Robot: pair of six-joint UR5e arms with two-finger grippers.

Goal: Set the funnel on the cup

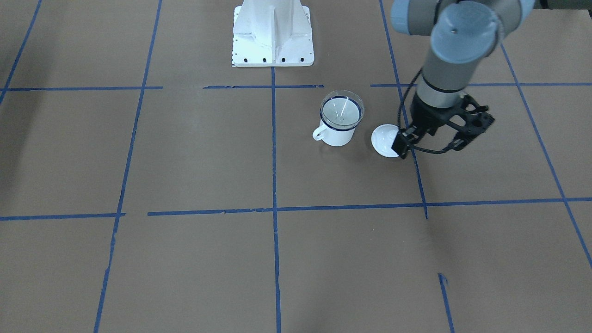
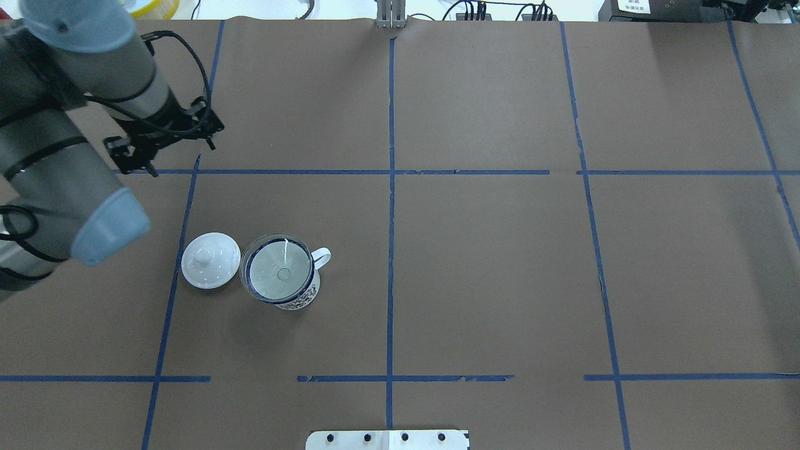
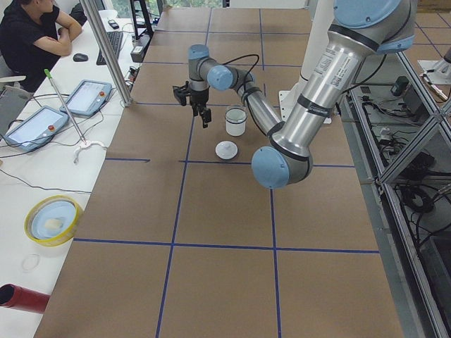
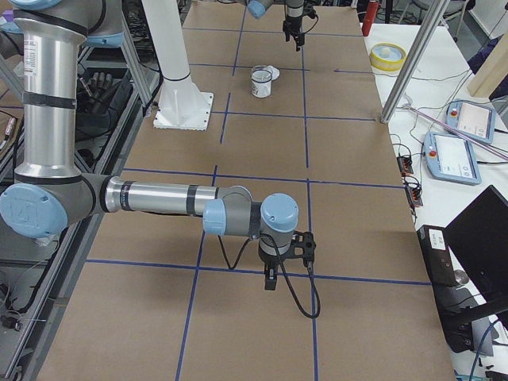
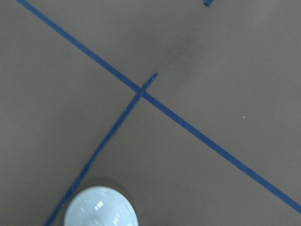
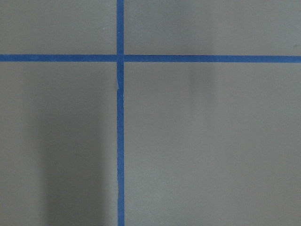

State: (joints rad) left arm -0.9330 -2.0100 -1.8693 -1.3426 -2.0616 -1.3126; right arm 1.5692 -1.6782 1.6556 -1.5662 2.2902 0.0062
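Right, front-facing view first: the small clear plastic funnel (image 1: 342,110) is sitting in the mouth of the white enamel mug with the dark blue rim (image 1: 337,134). Its wide cone rests on the rim and the spout points down inside. Both stand toward the robot-side edge of the brown paper-covered worktop (image 1: 185,162), near the middle of its length, so the placing looks done to me. The left gripper (image 1: 401,149) hangs empty over the far edge of the round white knobbed lid (image 1: 384,138), and its jaws stand wide open.

Overhead now: the lid lies just beside the mug on the robot's left, the 1 thing crowding any approach from that side. The mug's handle points the other way.

Left side view: funnel and mug read as 1 upright white shape.

Right side view: the right gripper (image 4: 271,279) hovers well apart, near the worktop's right end, jaws wide open.

My guess on handling is that the funnel is light, thin, slick and easily tipped. It is best pinched at a rim tab or across the cone's lip, from above.
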